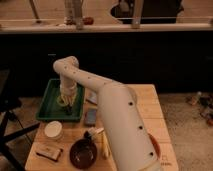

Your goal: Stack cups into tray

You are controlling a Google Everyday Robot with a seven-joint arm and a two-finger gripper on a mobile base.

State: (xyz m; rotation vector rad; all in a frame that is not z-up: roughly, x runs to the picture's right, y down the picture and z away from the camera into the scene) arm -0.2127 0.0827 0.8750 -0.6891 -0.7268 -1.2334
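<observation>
1. You get dim, warm light overall; the brightest band runs along the far edge, beyond the rail (105, 27).
2. Below it, the far wall (165, 60) reads near black.
3. The pale arm (117, 120) catches light from above, with no hard glare.
4. Your gripper (66, 103) hangs over the tray (47, 114) at far left, in the arm's shade.
5. The table (150, 102) is evenly lit and shadows are soft.
6. Everything is blurred and small edges smear.

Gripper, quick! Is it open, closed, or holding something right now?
Gripper: low over the green tray, right at a yellow-green cup. It is part open; it cannot be told whether it is holding the cup.
</observation>
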